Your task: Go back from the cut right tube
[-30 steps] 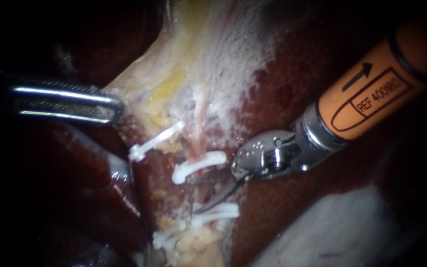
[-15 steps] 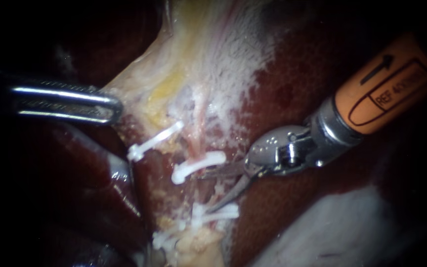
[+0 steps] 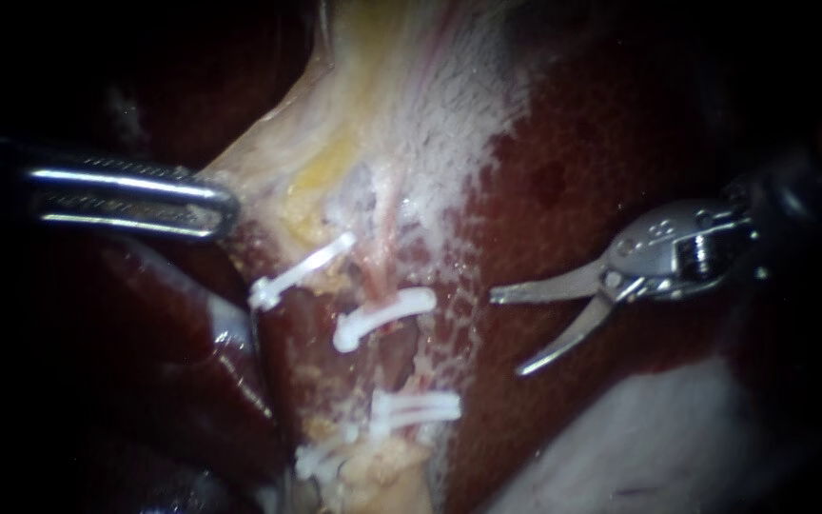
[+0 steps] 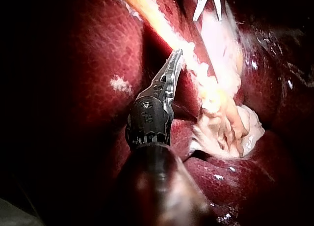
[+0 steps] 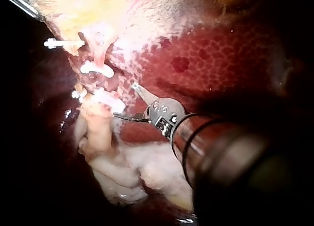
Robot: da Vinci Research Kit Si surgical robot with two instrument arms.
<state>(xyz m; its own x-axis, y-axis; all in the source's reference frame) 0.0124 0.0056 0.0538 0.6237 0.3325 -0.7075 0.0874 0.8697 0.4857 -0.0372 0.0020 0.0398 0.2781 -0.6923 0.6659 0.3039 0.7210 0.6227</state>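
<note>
Steel blades of the R instrument (image 3: 508, 333) stand apart w/ nothing between them, at approx 3 o'clock in the endoscope view; they hang over the dark red liver (image 3: 563, 171), clear of the cut right tube (image 3: 376, 276), w/ a strip of bare liver between blade tips and clips. That tube sits near centre, a thin pink strand running down from 12 o'clock; a white upper clip (image 3: 382, 319) crosses it, then a gap, then the paired lower clips (image 3: 420, 407) toward 6 o'clock; the tube is parted btw those two sets. Another white clip (image 3: 297, 271) lies slantwise just toward 9 o'clock of the strand. From 9 o'clock the L instrument (image 3: 228, 205) comes in flat; its jaws are closed on the edge of the pale tissue (image 3: 335, 143), which pulls out to a point toward them. In the left wrist view those jaws lie together against a yellowish strand, w/ the splayed blades ahead of them; the right wrist view shows the blades spread, pointing toward the clips.
</note>
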